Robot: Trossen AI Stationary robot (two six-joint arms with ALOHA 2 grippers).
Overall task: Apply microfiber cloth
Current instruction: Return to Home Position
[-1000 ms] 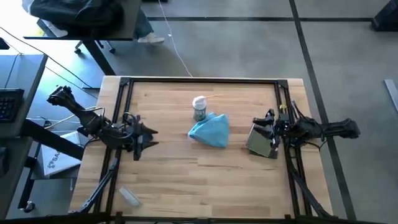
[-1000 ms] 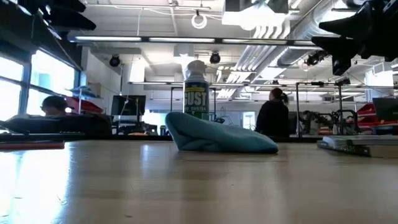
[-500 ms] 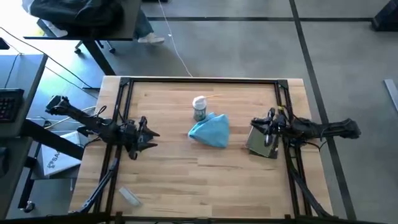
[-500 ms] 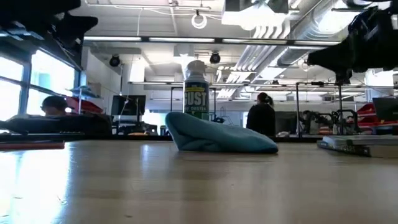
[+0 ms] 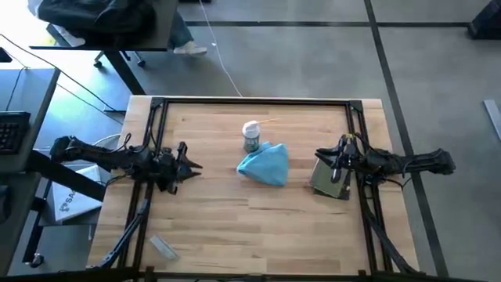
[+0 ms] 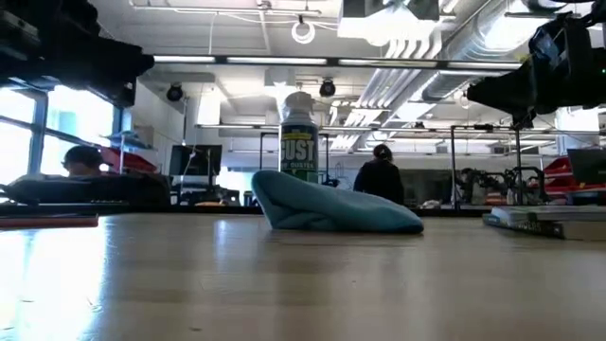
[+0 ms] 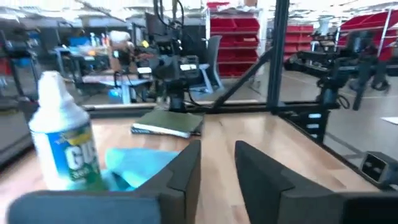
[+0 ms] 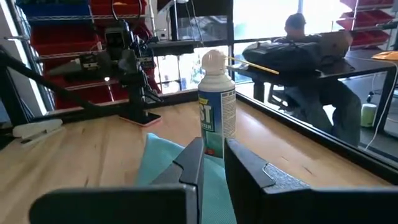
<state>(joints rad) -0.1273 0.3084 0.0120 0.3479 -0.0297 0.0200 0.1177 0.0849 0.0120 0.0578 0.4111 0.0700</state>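
Microfiber cloth (image 5: 264, 166) sits in a loose heap about mid-counter, slightly toward the far edge, nothing on it and nothing gripping it.
Spray can (image 5: 250, 137) stands upright just beside the cloth on its far-left side, looks to be touching it. White cap on top, can't tell the fill level.
Grey-green book (image 5: 325, 185) lies flat by the right edge, well apart from the cloth.
Small pale object (image 5: 162, 246) lies near the near-left corner, too small to identify.

Left arm (image 5: 117, 155) reaches in low over the left edge. Left jaws hang above the counter just inside the left rail, pointing at the cloth and well apart from it. They're parted by a narrow gap and empty.
Right arm (image 5: 399, 163) reaches in over the right edge. Right jaws hover above the far part of the book, also pointing at the cloth, narrow gap, empty.

Black frame rail (image 5: 250, 100) runs along the far, left and right edges.
Counter (image 5: 235, 223) is bare wood across the near half, and between each pair of jaws and the cloth.

A person (image 6: 379, 180) stands in the room beyond the far edge, another sits off the left side (image 6: 80, 161).
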